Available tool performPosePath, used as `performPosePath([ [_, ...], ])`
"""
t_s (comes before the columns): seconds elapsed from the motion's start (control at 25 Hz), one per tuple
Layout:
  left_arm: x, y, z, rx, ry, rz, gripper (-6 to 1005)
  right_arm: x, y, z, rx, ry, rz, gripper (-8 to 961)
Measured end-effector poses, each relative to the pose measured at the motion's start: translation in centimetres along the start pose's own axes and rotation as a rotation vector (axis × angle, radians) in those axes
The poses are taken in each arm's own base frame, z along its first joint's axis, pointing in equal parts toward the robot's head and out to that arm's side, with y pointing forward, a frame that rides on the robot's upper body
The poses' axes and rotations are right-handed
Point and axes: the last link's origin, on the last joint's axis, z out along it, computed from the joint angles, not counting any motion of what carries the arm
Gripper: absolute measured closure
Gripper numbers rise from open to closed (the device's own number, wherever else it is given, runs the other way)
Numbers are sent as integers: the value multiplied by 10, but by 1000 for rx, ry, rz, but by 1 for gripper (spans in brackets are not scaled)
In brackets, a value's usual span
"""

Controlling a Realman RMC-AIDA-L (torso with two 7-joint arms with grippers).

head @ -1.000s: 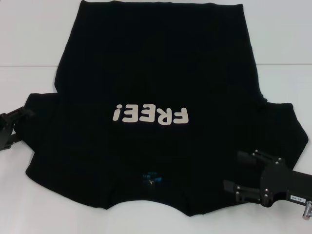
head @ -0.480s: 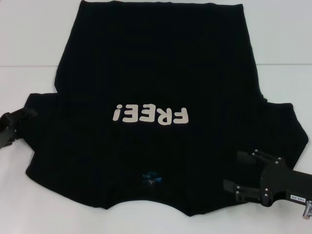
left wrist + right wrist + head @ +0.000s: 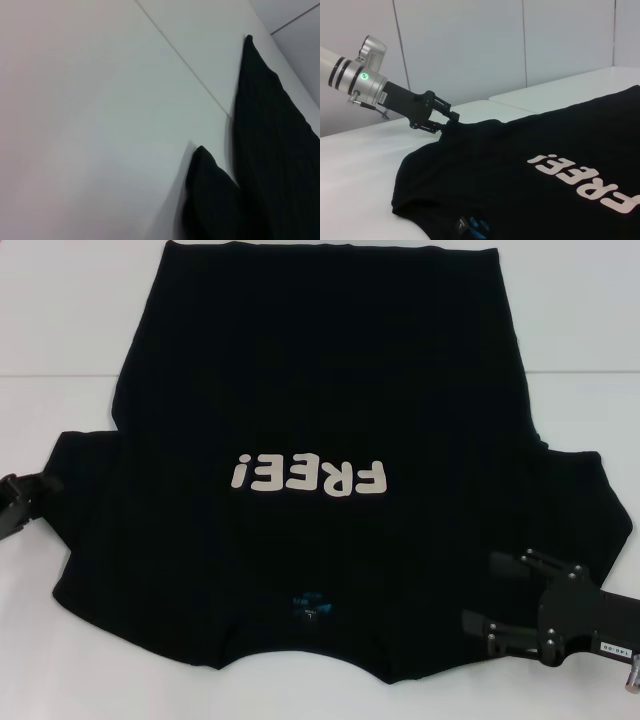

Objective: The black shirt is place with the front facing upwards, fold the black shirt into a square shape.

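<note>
I've got the black shirt point(image 3: 320, 440) lying flat on the white desk point(image 3: 60, 340), front up, "FREE!" lettering point(image 3: 308, 476) reading upside down from the head cam. So the collar end w/ the blue neck label point(image 3: 308, 604) points toward the robot and the hem points away. Long axis runs near-to-far down the middle of the desk; sleeves stick out left and right at the near end.

Left gripper point(image 3: 40, 488) sits at the tip of the left sleeve point(image 3: 85, 465), low at the desk edge. In the right wrist cam its fingers are starting to close right at the sleeve edge, but I can't tell if cloth is actually pinched. Right gripper point(image 3: 500, 590) hovers over the right shoulder area, fingers spread apart, holding nothing.

Risks as I see them: if the left only gets a sliver of hem, or none, the sleeve could slip out mid-fold and flop back. If the right closes too shallow it may grab just the top layer, so front and back separate and bunch. Uneven lift btwn the two sides would likely skew the fold line off the long axis, giving a crooked shape, not a square.
</note>
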Motion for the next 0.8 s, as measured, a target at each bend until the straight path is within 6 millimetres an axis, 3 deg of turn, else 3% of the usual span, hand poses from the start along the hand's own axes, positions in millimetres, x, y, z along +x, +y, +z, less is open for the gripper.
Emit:
performPosePath([
  [0.68, 0, 3, 4, 5, 6, 38, 948, -2, 0, 1, -6, -4, -3, 36],
  [0.8, 0, 2, 3, 6, 8, 47, 962, -2, 0, 1, -8, -6, -2, 36],
])
